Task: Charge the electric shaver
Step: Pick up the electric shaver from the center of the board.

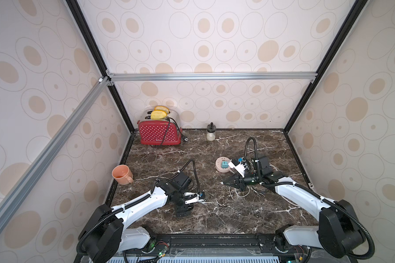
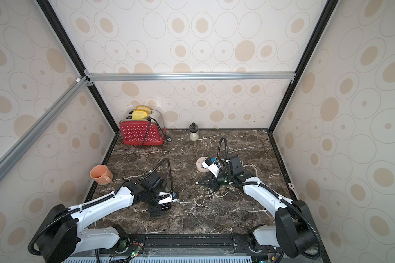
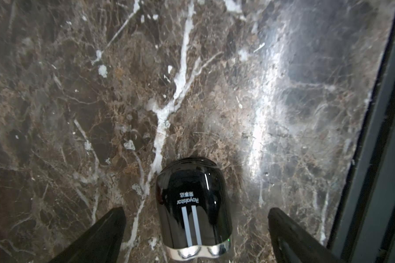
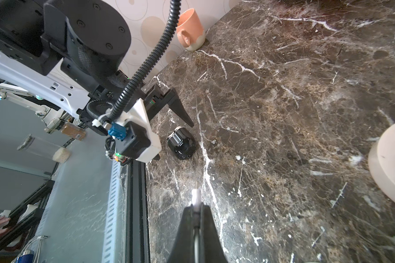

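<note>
A dark brown marble tabletop (image 1: 214, 216) with white veins floors a booth papered in beige ovals. Take the robot's base as six o'clock.

At about seven, nearest the base, the left gripper (image 3: 196, 210) hangs low over the marble, its jaws spread wide and gripping nothing. The electric shaver (image 3: 193, 205) lies on its side between the two fingers. The left wrist view shows it apart from both, its silvery end and white stripes toward the wrist. Both top views hide it under the arm.

Near the centre, the right gripper (image 1: 224, 182) is clamped tight on a small white plug (image 4: 196, 195). A thin pale cable (image 1: 242, 196) loops on the marble behind it.

Just past, at one o'clock, a teal adapter (image 1: 224, 164) sits on a round pink socket disc (image 1: 218, 170). At nine o'clock a peach mug (image 1: 121, 174) stands by the wall. Far back at eleven is a red toaster (image 1: 157, 134) holding two yellow slices. At twelve stands a small jar (image 1: 210, 133).
</note>
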You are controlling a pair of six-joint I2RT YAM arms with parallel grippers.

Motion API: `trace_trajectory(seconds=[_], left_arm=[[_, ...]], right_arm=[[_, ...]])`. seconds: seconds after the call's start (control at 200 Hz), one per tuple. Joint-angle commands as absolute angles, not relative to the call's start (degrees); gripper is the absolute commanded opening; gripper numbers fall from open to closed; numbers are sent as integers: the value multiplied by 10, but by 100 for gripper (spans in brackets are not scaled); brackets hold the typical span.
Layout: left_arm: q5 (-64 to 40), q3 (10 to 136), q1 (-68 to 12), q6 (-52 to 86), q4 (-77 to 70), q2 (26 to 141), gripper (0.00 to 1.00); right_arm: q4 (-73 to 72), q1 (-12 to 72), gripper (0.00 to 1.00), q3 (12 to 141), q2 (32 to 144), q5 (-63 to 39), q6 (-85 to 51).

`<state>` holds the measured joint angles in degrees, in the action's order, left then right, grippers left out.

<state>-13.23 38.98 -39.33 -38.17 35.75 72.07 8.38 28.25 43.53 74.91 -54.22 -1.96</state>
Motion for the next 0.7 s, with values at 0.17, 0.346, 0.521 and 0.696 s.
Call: trace_trajectory(seconds=[0.17, 0.346, 0.521, 0.696], left_arm=[[-88, 372, -399, -372, 327, 735, 96], [-85, 365, -399, -359, 304, 740, 89], [-83, 364, -399, -359, 302, 758, 84], [-65, 365, -399, -367, 310, 760, 92]], right_arm=[[69, 281, 0, 413, 752, -583, 27], [80, 280, 0, 416, 759, -590, 44], [86, 281, 0, 420, 759, -594, 50], [96, 281, 0, 419, 755, -594, 56]])
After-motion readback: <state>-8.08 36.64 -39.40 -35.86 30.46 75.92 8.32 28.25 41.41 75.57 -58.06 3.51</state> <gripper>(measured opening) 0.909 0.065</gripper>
